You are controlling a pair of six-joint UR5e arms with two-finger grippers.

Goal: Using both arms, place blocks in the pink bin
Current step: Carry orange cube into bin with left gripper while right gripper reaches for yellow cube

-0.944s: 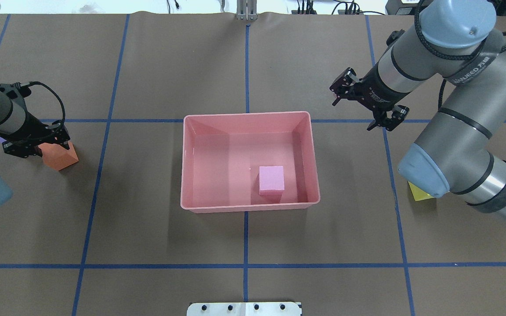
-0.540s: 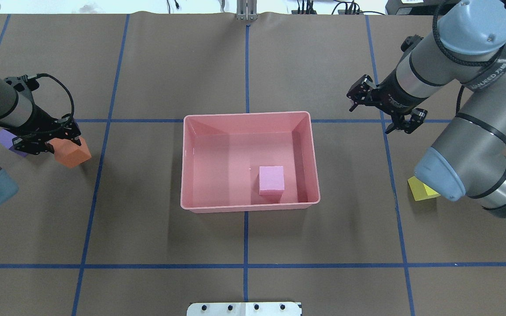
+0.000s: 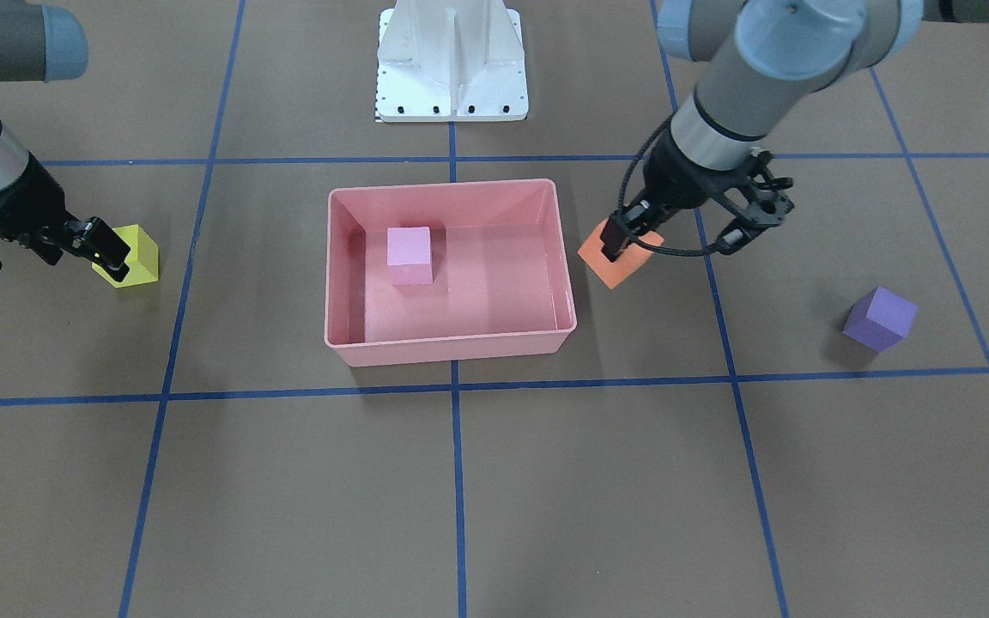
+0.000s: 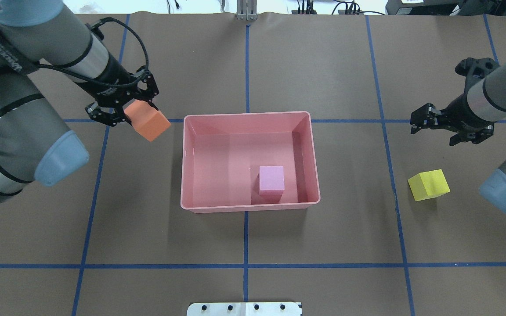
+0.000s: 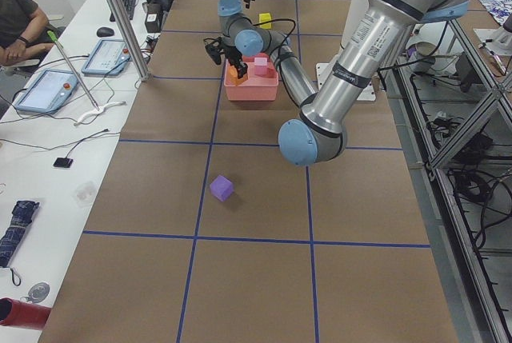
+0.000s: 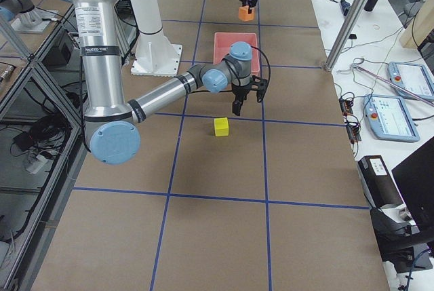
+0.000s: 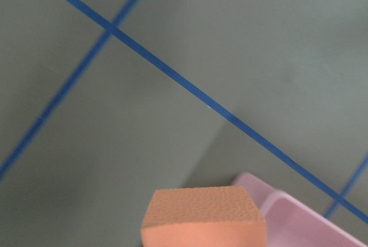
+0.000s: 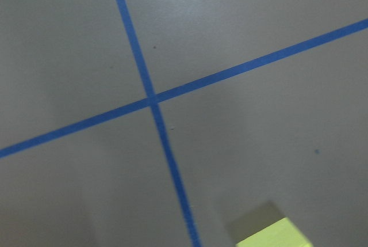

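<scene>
Orange block (image 4: 147,125) clamped in left tool (image 4: 131,113), just outside pink bin (image 4: 248,114) rim; right tool (image 4: 434,131) apart.

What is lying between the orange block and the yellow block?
The pink bin, holding the light pink block, sits between the orange block and the yellow block; the overhead view shows it.

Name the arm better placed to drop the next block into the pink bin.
Left. The left hand grips the orange block, raised just outside the pink bin. The right hand is open and empty, the yellow block lying on the table near it.
</scene>
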